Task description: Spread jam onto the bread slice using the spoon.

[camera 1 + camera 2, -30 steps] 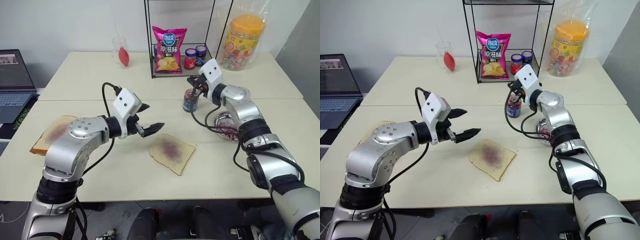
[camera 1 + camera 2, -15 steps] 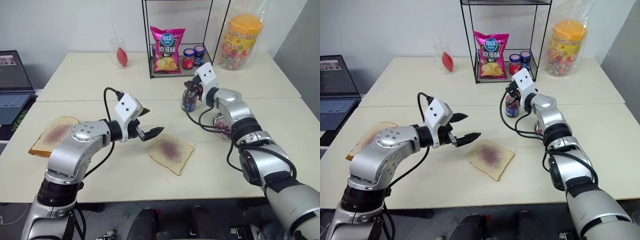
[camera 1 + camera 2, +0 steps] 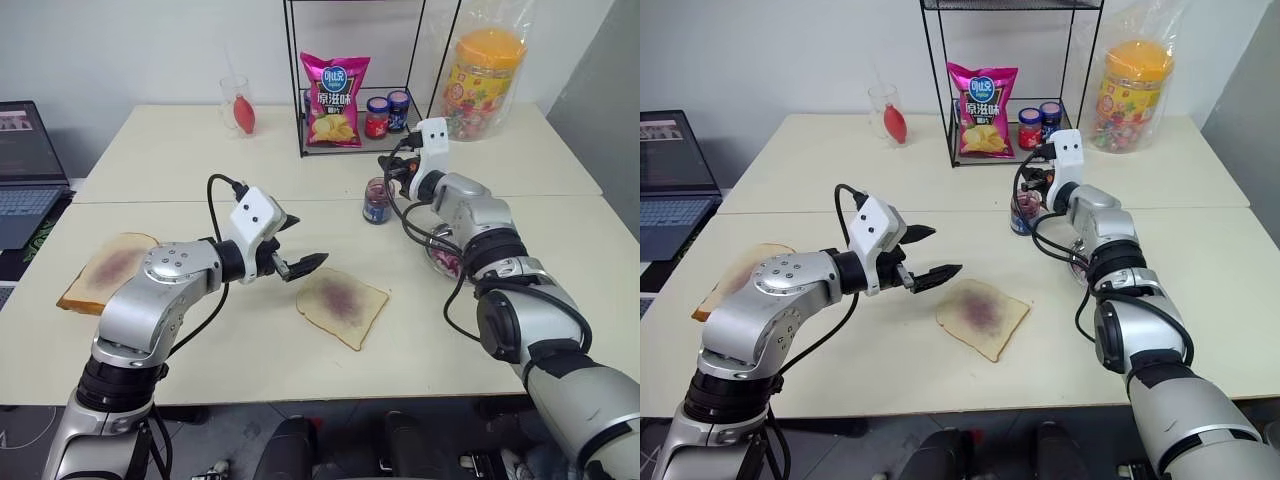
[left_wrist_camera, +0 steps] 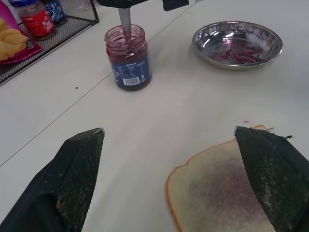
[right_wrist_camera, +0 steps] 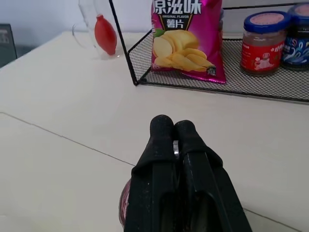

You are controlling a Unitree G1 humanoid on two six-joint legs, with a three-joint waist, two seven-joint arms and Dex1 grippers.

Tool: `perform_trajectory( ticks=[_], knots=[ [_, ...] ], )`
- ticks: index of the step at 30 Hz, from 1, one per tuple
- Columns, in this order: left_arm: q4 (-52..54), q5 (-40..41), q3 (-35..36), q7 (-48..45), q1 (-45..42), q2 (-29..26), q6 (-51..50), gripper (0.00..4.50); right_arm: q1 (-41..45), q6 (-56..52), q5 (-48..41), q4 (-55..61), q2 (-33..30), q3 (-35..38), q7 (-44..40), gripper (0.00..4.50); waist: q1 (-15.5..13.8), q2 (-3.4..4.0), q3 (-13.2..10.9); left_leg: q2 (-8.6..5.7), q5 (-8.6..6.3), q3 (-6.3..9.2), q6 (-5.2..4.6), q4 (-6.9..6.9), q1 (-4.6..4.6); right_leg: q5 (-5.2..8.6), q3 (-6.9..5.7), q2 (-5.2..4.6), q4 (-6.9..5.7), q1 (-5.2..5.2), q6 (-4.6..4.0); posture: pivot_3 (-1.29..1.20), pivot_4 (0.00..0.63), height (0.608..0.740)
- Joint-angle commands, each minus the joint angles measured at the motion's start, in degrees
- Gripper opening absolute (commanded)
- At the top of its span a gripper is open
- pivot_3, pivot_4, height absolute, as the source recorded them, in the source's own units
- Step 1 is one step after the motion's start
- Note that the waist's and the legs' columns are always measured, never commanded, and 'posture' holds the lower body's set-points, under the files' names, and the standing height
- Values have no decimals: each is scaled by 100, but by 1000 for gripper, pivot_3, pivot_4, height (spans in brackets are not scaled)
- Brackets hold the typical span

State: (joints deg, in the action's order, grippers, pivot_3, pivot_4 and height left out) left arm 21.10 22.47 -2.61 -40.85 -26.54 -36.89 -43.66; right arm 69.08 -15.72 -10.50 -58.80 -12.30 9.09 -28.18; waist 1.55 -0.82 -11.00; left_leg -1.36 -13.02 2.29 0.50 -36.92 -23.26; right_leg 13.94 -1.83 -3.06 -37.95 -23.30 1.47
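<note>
Left wrist view: the spoon (image 4: 124, 21) stands handle-up in the open jam (image 4: 128, 57) jar, its bowl sunk out of sight in the purple spread. Right gripper (image 3: 402, 172) sits directly over the jar mouth, fingers pinched together on the handle; right wrist view shows the two black fingertips (image 5: 172, 129) pressed shut with a sliver of metal between them. Left gripper (image 3: 293, 241) hovers above the table with its fingers wide apart and nothing between them, just beside the bread slice (image 3: 343, 305) on the laptop side.

Bread slice lies flat on the table near the front edge, well apart from the jar, a purple smear already in its middle. A second smeared slice (image 3: 105, 272) sits far to the left. A metal bowl (image 4: 237, 44) stained purple lies beyond the bread, near the jar.

Step in hand, as I read it: loading the spoon. To do it well:
- lift straight up out of the jar mouth, clearing the glass rim
- keep the bowl level on the carry so jam doesn't drip on the table
- land at the smear, then work outward toward the bare crust edges
- use light pressure; the slice is thin and unpinned and may slide.
</note>
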Motion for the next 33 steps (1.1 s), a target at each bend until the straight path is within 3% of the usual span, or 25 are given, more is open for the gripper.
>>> perform_trajectory(
  ticks=[1,33],
  knots=[
    [56,1,15,-39,-70,-23,86,4500,283,-209,-333,299,-22,302,74,14,0,0,0,0,0,1,0,0,0,0,-1,0,0,0,0,0,150,740],
    [-66,-64,-143,-102,-263,-3,175,4500,465,-872,-1152,331,-114,1077,518,14,10,0,0,0,0,-3,-1,1,-1,0,1,0,1,0,0,0,150,740]
  ],
)
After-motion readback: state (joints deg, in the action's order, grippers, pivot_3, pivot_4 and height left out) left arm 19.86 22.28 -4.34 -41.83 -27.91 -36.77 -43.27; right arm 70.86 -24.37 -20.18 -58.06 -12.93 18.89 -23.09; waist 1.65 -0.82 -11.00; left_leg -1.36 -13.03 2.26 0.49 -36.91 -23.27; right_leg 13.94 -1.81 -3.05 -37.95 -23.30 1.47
